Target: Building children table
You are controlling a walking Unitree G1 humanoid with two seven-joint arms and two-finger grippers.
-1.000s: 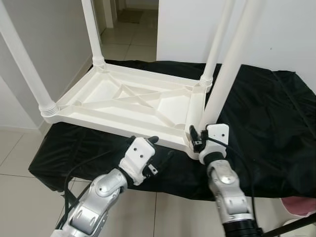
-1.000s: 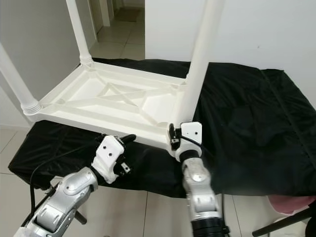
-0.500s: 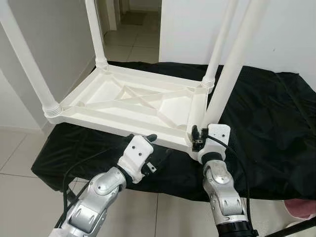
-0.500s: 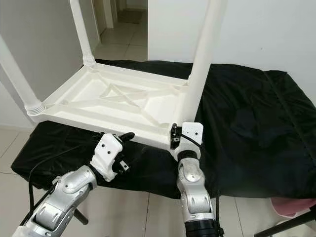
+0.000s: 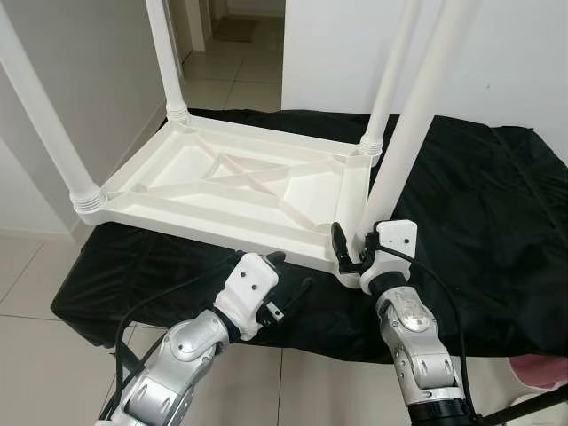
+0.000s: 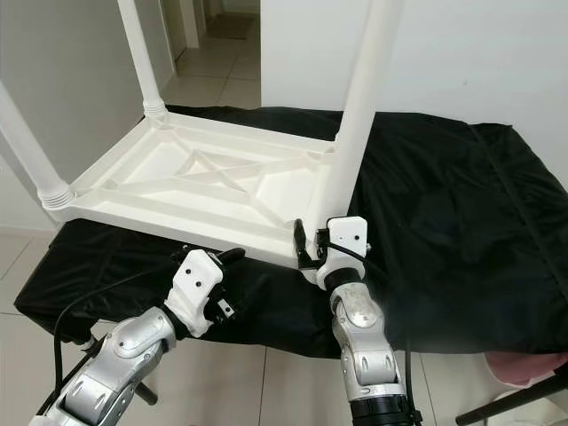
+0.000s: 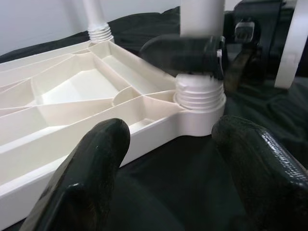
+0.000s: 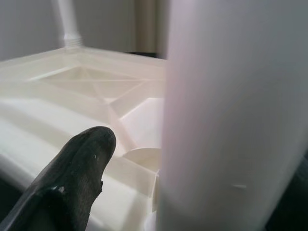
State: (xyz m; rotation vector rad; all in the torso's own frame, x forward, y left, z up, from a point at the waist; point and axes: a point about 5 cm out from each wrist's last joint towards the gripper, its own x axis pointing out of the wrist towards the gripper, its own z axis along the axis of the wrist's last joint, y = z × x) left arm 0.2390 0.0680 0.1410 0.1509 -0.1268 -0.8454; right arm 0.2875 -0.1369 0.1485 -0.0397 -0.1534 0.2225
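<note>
Your right gripper (image 5: 348,251) sits at the base of the nearest leg (image 5: 410,133), one black finger (image 8: 72,168) to one side of the white post; in the right wrist view the post hides the other finger, so you cannot tell whether the grip is closed on it. That leg's long axis runs straight up from the near right corner of the upturned tabletop (image 5: 232,191), directly ahead of the right gripper, so this arm is the nearer for any turning or seating of it. At the leg's foot a ribbed collar (image 7: 199,91) meets the corner socket; from these views I judge it seated or nearly so.

Your left gripper (image 5: 271,284) hovers just in front of the tabletop's near edge, fingers (image 7: 86,178) spread wide and holding nothing, pointing toward that same corner.

Beyond, the tabletop lies underside up on a black cloth (image 5: 479,204), its cross ribs showing. 3 more legs stand upright at the other corners: near left leg (image 5: 44,124), far left leg (image 5: 164,53), far right leg (image 5: 383,80). Nothing stands between either gripper and the near corner. Farther off are tiled floor (image 5: 217,84) and a white wall (image 5: 524,62)
</note>
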